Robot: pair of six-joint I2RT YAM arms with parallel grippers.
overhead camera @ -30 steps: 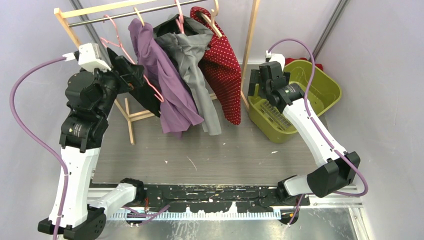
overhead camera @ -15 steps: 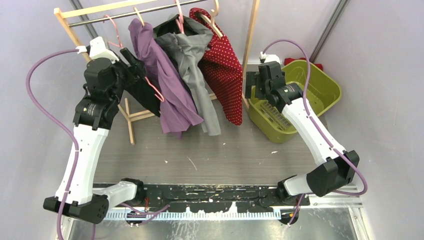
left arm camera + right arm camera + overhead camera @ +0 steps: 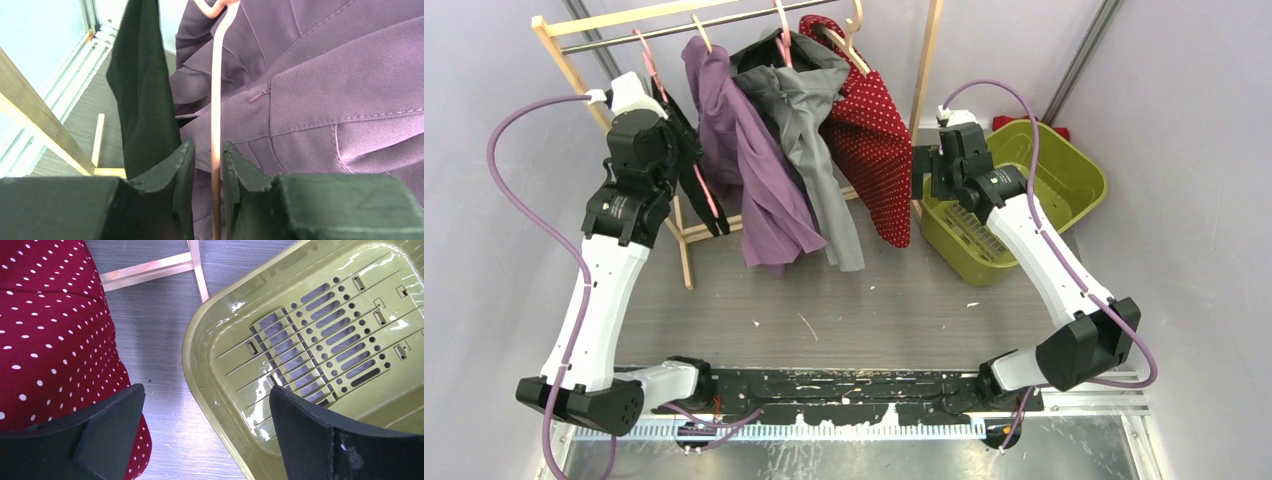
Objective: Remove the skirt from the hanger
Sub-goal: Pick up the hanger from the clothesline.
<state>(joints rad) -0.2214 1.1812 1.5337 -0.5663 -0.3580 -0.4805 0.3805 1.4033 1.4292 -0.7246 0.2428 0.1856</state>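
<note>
Cramped at the far left: black skirt [image 3: 142, 100] draped on the pink hanger [image 3: 216, 100], hook at the left end of the metal rail [image 3: 604, 38]. Boxed in by the rack's slanted wooden leg [image 3: 35, 114] on the left and the purple garment [image 3: 759, 170] pressed close on the right. Little side room there. Open worktop [image 3: 874, 310] on the near side, bare down to the arm bases. Far right, green basket [image 3: 1064, 175] set close to the wall, left rim just beside the right wooden post [image 3: 926, 90].

Left gripper [image 3: 207, 150] narrowed to a slim gap around the hanger's wire. Wire close against one finger, a sliver of purple cloth showing on the other side, black skirt brushing the outer finger. Right gripper [image 3: 206, 390] spread wide, holding nothing, above the basket's left rim, red dotted garment [image 3: 50, 315] right at one finger.
</note>
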